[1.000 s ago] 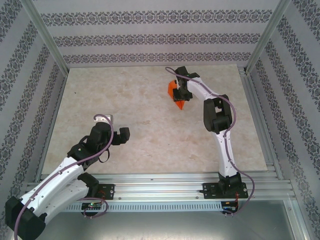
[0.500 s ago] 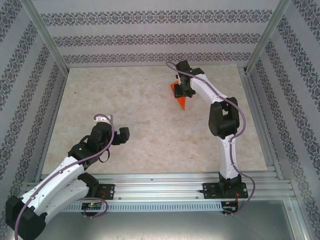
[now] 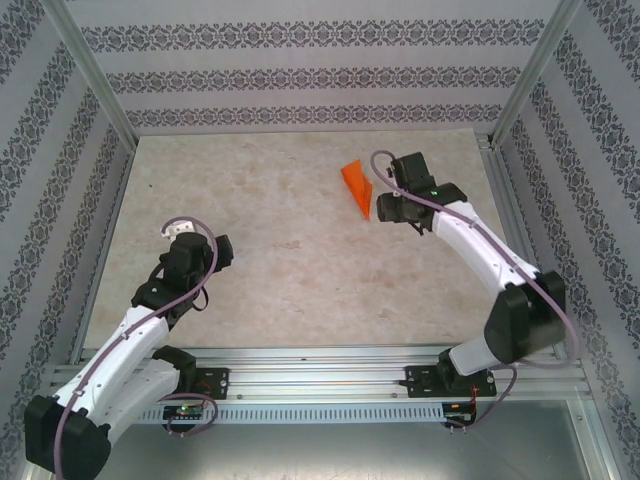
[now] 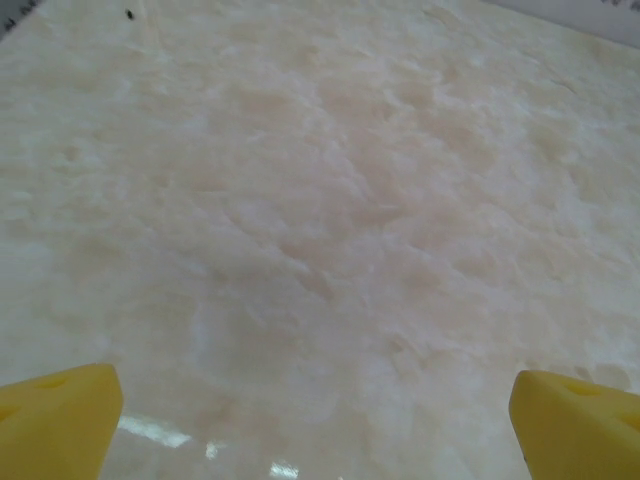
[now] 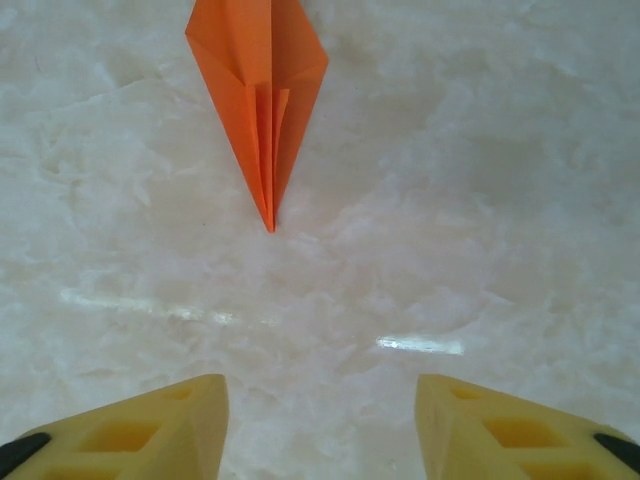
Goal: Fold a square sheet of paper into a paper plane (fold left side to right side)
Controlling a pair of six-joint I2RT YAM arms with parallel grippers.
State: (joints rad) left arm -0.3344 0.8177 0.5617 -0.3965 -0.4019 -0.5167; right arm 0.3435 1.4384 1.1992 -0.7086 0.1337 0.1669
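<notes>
A pale, marble-patterned tabletop [image 3: 260,210] is seen from above. It is enclosed by patterned walls [image 3: 300,75], and two white-and-black robot arms are mounted on a metal rail [image 3: 320,360] along its near edge. The paper plane [image 3: 357,185], a small, bright orange, pointed wedge, lies flat on the far right part of the tabletop with its narrow tip pointing toward the near edge. The right arm reaches forward from the near right, and the right end effector [image 3: 384,207] sits just beside the plane, to the right of its tip. In the right wrist view the paper plane [image 5: 258,90] lies at the top of the frame, left of centre, with its wide end cut off by the frame edge. Layered flaps meet along a central crease, and the tip points back toward the camera. Two yellow fingers [image 5: 140,430] of the right end effector [image 5: 320,420] stand moderately apart at the bottom. Bare tabletop [image 5: 480,200] lies between them and the plane, and they hold nothing. The left end effector [image 3: 205,242] is over the near left part of the tabletop, well apart from the plane. In the left wrist view its yellow fingers [image 4: 60,415] sit at the two bottom corners. The left end effector [image 4: 320,415] is spread wide and holds nothing, with plain tabletop [image 4: 320,200] beneath it.
</notes>
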